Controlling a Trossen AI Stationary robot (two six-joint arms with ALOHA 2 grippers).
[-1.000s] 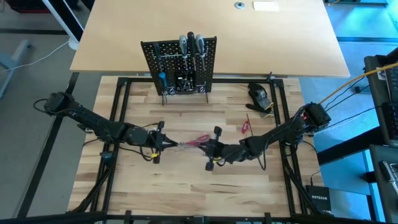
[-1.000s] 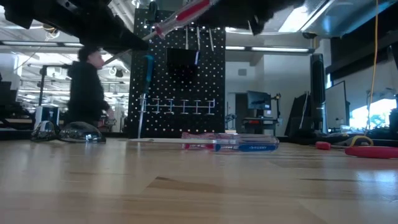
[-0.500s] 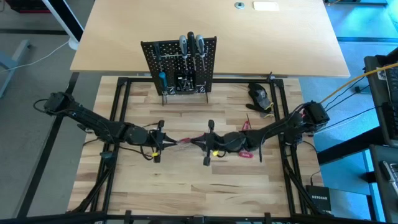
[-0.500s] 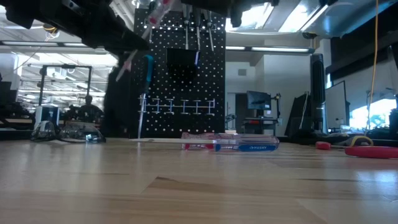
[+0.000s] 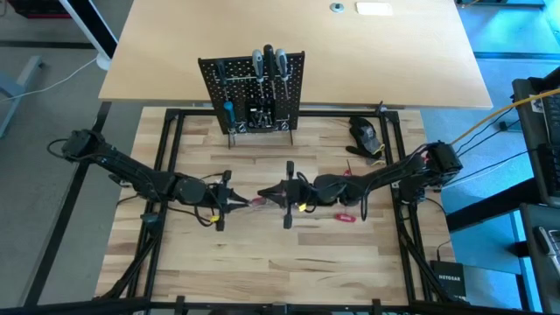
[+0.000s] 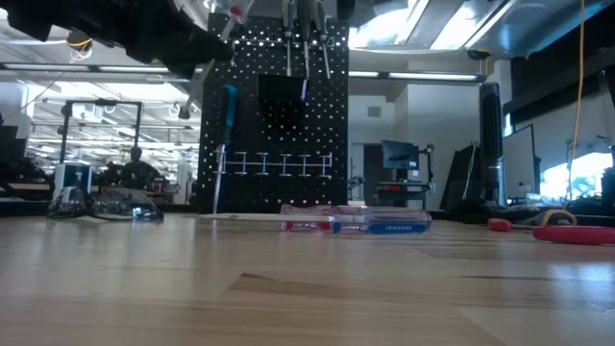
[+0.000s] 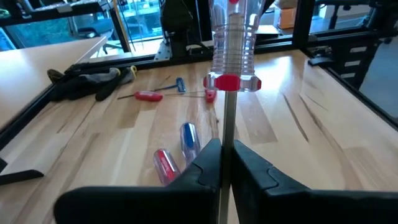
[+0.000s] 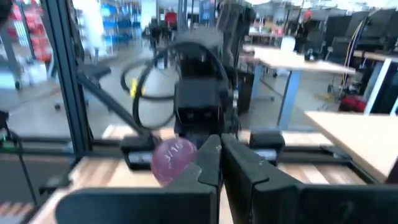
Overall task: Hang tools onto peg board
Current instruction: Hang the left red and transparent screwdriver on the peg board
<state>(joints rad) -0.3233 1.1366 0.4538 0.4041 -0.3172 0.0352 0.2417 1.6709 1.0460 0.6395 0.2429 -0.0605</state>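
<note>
My left gripper (image 5: 234,200) is shut on a screwdriver (image 5: 262,199) with a clear, red-collared handle (image 7: 234,43), held above the table's middle. My right gripper (image 5: 282,194) faces it from the right with its fingers shut. The handle's rounded butt end (image 8: 173,160) shows beside one right finger (image 8: 208,163). The black peg board (image 5: 254,87) stands on wire feet at the far middle. Grey-handled screwdrivers (image 5: 269,61) and a blue one (image 6: 227,106) hang on it. My left gripper pinches the screwdriver's silver shaft (image 7: 227,134) between its two fingers, a little below the handle's red collar. The fingers come level from the table's left and lie across the shaft. The screwdriver is lifted clear, handle toward the right gripper. My right gripper has the handle's butt end at one finger's outer side; whether they touch, I cannot tell.
A red-handled and a blue-handled screwdriver (image 7: 177,152) lie on the table under the arms, also in the low view (image 6: 356,223). A small red screwdriver (image 7: 149,96) and a dark lump (image 5: 366,133) lie at the far right. A red tool (image 5: 346,216) lies beneath the right arm.
My right gripper has gone toward the table's left edge, rising well above my left gripper. In the low view the held handle has shifted leftward in the picture. A person behind the table has walked away.
</note>
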